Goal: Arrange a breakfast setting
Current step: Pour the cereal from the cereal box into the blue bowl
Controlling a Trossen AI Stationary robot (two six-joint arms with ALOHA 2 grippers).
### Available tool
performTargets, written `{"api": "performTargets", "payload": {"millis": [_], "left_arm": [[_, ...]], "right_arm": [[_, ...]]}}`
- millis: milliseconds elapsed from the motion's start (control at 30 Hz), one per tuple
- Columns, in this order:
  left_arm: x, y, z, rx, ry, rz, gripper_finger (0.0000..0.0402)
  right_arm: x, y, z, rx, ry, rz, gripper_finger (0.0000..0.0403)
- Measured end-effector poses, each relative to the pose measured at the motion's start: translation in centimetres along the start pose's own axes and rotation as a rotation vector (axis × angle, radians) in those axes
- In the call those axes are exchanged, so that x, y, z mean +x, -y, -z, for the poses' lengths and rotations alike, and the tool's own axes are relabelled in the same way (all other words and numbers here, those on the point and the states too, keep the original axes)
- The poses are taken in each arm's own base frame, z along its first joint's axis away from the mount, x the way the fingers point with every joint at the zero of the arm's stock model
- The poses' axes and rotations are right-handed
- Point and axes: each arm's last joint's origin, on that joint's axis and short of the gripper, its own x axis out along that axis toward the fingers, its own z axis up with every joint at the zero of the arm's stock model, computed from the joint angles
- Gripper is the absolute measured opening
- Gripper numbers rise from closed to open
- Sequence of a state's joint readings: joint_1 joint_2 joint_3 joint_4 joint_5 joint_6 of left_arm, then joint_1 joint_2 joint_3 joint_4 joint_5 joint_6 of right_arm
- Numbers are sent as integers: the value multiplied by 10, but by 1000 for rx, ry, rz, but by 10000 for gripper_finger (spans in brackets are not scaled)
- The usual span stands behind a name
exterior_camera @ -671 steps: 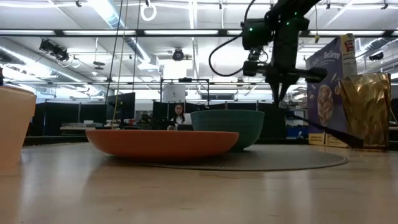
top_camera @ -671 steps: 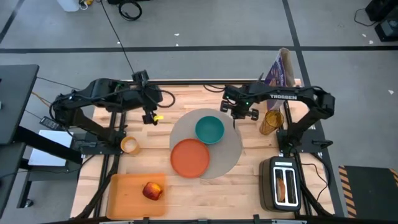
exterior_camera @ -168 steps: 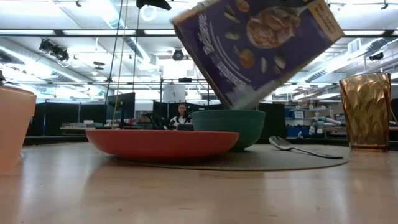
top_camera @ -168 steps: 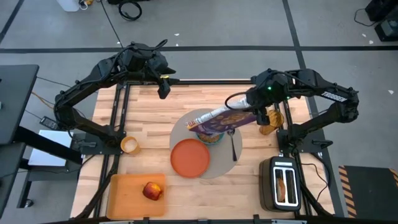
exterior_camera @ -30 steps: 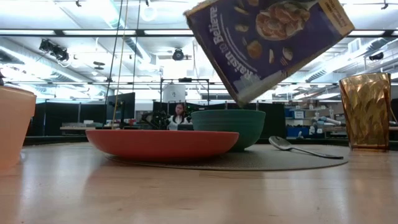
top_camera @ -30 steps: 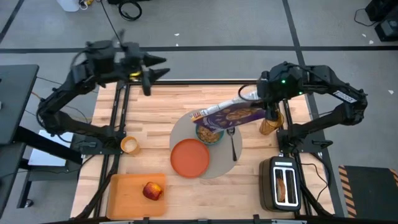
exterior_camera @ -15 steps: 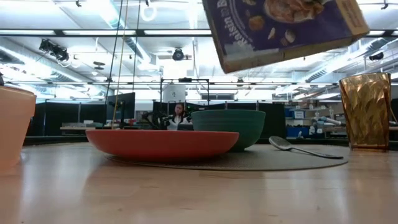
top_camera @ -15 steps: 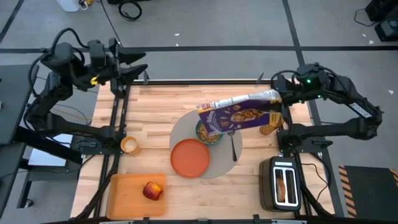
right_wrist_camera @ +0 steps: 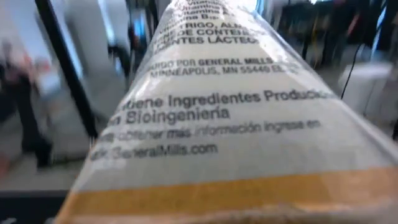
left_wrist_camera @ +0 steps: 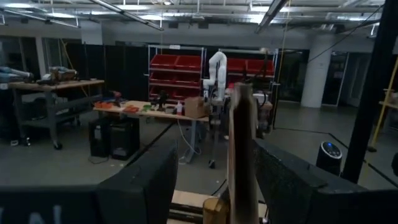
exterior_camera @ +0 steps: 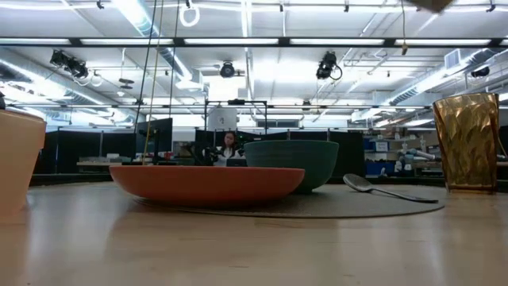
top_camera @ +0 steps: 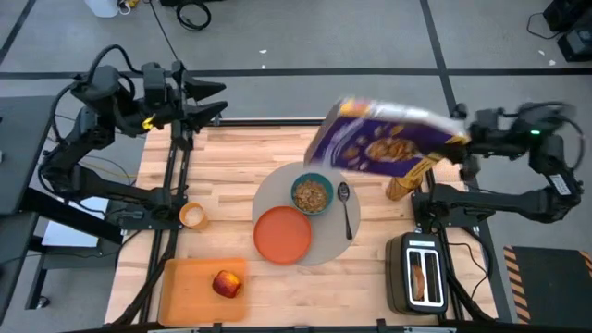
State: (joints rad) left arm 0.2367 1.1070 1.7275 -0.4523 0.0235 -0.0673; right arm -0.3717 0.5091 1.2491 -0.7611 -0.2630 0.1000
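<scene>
Two arms are up off the table, and only the right one is busy: the right gripper (top_camera: 467,146), at the right of the high view, has its fingers clamped on the end of a purple cereal box (top_camera: 384,146), which hangs in the air above the upper right of the table, tilted and clear of everything under it. The pouring step looks finished to me; the box is being carried off, and the next move calls for holding it up over the upper middle of the table, where the left gripper can come to it, without clipping the amber glass (top_camera: 400,188) just below it. At centre frame the mat (top_camera: 326,231) carries the bowl (top_camera: 313,194), now holding brown cereal, the empty plate (top_camera: 283,235) touching it on the lower left, and the spoon (top_camera: 346,208) lying just right of the bowl. The cup (top_camera: 192,215) sits left of the mat, apart from it. The apple (top_camera: 227,283) rests on the board (top_camera: 185,291) at lower left, and a bagel half shows in the toaster (top_camera: 422,274) at lower right. The left gripper (top_camera: 215,100) waits at upper left, beyond the table edge, fingers spread and holding nothing.
</scene>
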Motion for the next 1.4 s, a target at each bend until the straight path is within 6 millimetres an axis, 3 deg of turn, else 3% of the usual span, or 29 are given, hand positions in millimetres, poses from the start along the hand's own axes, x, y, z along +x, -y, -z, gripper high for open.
{"api": "performTargets", "payload": {"millis": [167, 300, 567, 800, 967, 1200, 1300, 1400], "left_arm": [[19, -1, 10, 31, -38, 1, 210], [50, 1, 28, 46, -102, 43, 212], [113, 3, 55, -9, -55, 225, 255], [149, 4, 68, -20, 76, 292, 304], [164, 4, 76, -59, 122, 339, 305], [171, 3, 83, -96, 108, 347, 299], [171, 3, 82, -130, 108, 352, 268], [170, 2, 80, -137, 129, 351, 209]], "right_arm": [[-17, -7, -28, -14, 328, -40, 163], [-8, -8, -46, -55, 547, -113, 163], [73, 13, -38, -48, 705, -167, 163], [128, 21, -32, -31, 786, -181, 163], [155, 25, -23, -9, 752, -136, 163], [170, 26, -17, -16, 724, -113, 163], [174, 26, -14, -28, 702, -149, 165], [175, 26, -14, -31, 690, -155, 172]]}}
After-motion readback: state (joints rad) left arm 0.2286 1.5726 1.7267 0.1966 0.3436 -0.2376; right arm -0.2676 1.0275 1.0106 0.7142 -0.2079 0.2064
